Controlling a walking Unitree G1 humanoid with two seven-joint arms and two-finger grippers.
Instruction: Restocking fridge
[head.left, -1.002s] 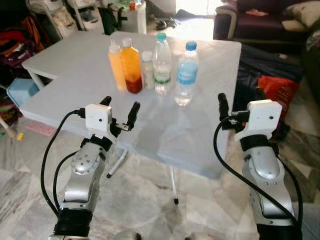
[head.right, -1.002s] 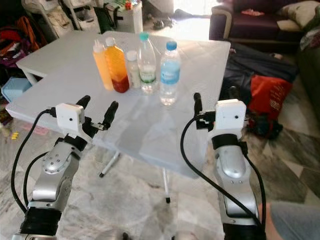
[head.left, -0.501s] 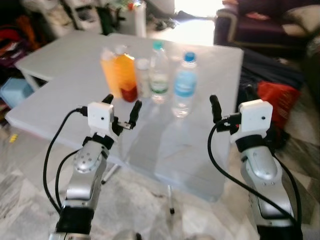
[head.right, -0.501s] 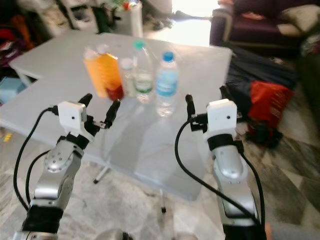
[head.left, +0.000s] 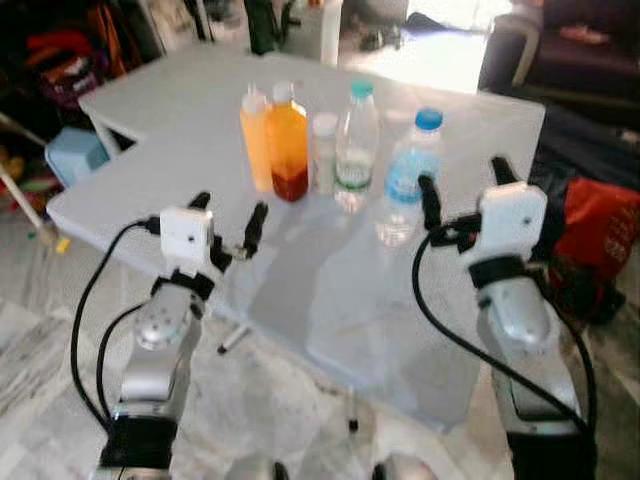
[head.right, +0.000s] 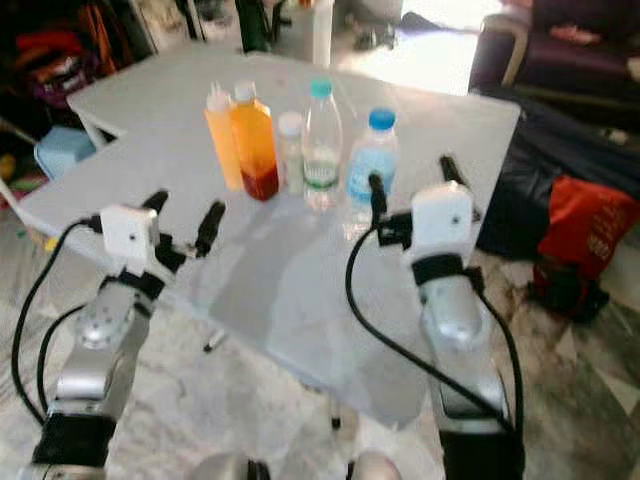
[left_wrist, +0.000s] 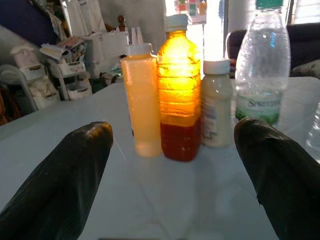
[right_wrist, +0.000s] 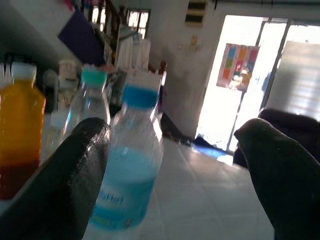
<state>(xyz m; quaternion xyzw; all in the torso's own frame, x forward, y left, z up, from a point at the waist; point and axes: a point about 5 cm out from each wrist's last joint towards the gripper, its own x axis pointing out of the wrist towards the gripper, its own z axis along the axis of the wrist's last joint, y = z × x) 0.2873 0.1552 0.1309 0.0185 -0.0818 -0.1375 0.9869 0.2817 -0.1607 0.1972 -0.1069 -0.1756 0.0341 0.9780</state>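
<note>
Bottles: five stand in a row mid-worktop (head.left: 150, 150), grouped for pickup; blue-capped water bottle (head.left: 405, 178) at the right end.
Right hand (head.left: 461, 182): released, fingers still right of that bottle's line, not yet lined up to grasp.
Left hand (head.left: 228, 215): released, short of the orange juice bottle (head.left: 288, 143).

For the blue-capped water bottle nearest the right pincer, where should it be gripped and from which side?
Probably around the blue-labelled middle of the blue-capped bottle, approached level from the table's near edge by the open right pincer. It stands upright at the row's right end, its near and right sides free; the green-capped bottle crowds its left.
</note>
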